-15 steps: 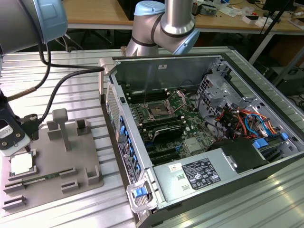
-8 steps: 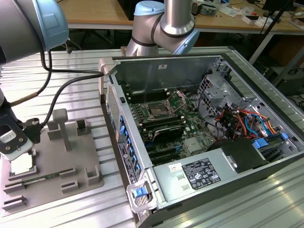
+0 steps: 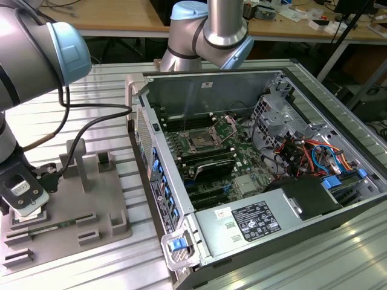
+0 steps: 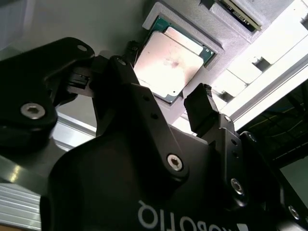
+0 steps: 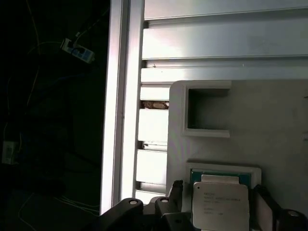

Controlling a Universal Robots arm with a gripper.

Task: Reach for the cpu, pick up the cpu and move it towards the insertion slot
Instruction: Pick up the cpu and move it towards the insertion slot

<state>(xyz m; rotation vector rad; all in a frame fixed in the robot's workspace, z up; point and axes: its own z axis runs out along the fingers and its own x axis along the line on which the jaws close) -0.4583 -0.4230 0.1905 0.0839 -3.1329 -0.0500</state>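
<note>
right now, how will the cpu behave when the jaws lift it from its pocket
Probably stiff and light: the cpu is a thin flat plate. Its smooth metal top may prove slippery. Recessed in the grey tray, it likely won't slide sideways.

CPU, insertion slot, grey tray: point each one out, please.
cpu (image 4: pixel 166 62), second wrist view, centre of its silvery metal top.
insertion slot (image 3: pixel 198 142), exterior view, its dark centre.
grey tray (image 3: pixel 81 194), exterior view, bare flat surface between the raised blocks.

ribbed aluminium table (image 3: pixel 314 260) | behind: wooden desks (image 3: pixel 109 15) (cluttered at the exterior view's right)
</note>
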